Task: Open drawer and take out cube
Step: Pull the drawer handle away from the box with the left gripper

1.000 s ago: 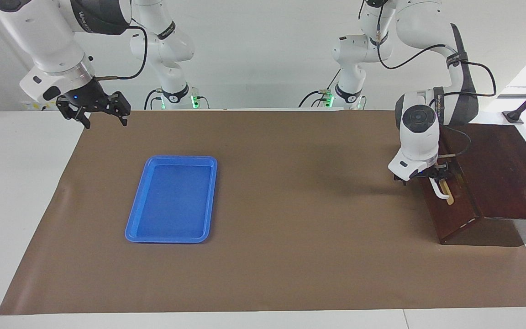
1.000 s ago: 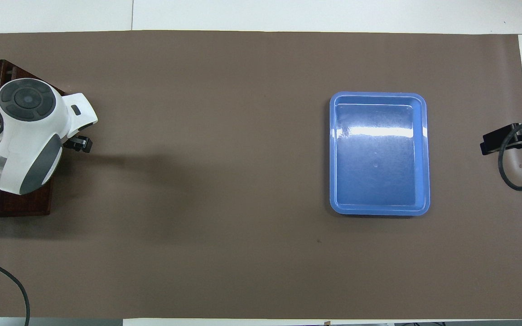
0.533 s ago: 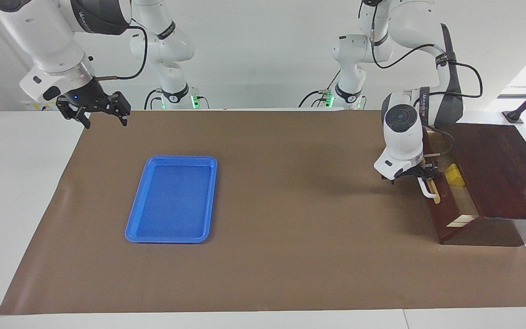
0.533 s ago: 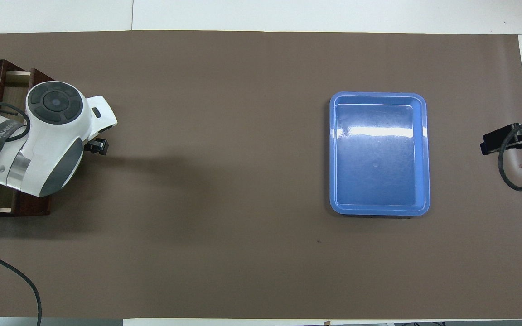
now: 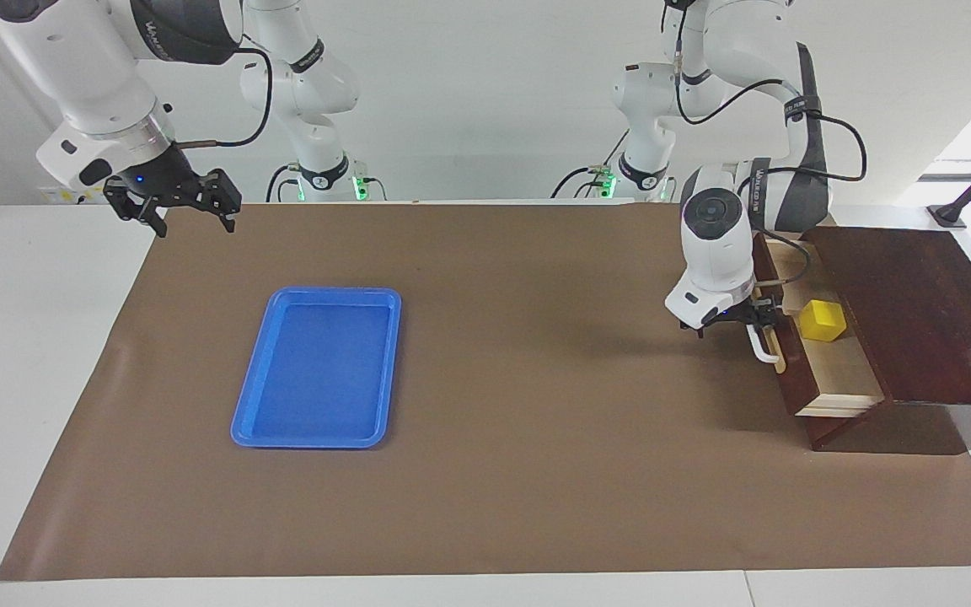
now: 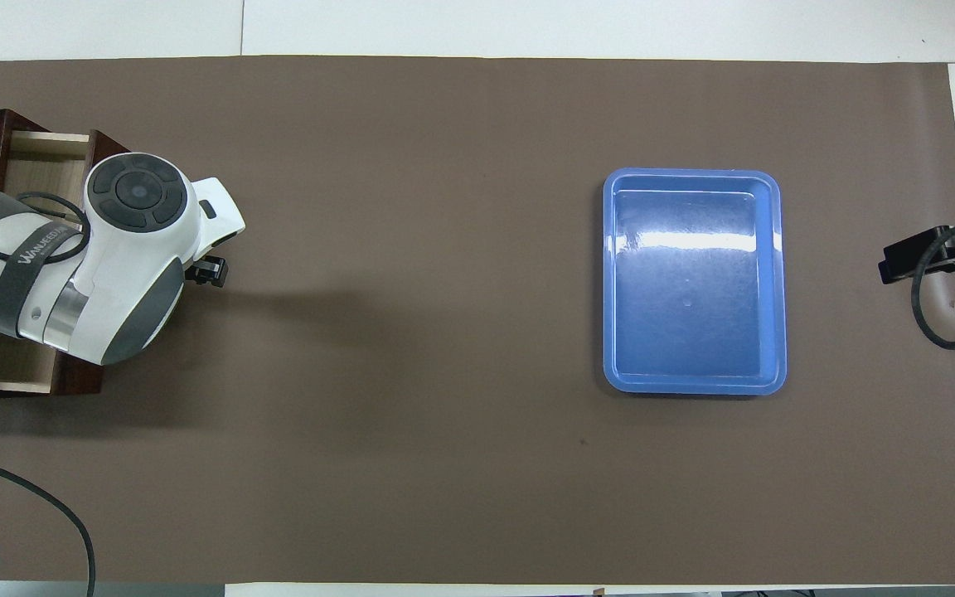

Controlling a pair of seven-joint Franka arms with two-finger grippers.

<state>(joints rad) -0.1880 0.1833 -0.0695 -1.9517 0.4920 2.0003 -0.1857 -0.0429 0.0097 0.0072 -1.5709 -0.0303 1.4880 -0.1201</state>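
Brown paper covers the table point(image 5: 536, 472) where two Franka arms work on a drawer-and-cube task. Largest on it is the dark wooden box point(image 5: 915, 312) at the left arm's end, and its drawer point(image 5: 841, 375) stands partly open, showing a pale wood floor. A blue plastic tray point(image 5: 317, 292) lies well apart from the box, toward the right arm's end of the table.

The left gripper point(image 5: 751, 319) is at the drawer front, right against the white bar handle point(image 5: 759, 347); it is open, not closed on the bar but only hooked over it. The right gripper point(image 5: 172, 206) waits in the air over the table's edge at its own end, jaws spread wide and holding nothing, with the tray below and to one side of it.

Smallest is the yellow cube point(image 5: 822, 320), sitting inside the drawer just past the handle from the left gripper, close to the drawer front and touching no finger. In the overhead view the left arm hides it.

It looks solid, rigid and light, with flat faces that should seat well between two pads. The likely hold is from above on two opposite faces, taken square-on so that it does not twist out. The drawer front and the box's overhanging top leave little room around it.
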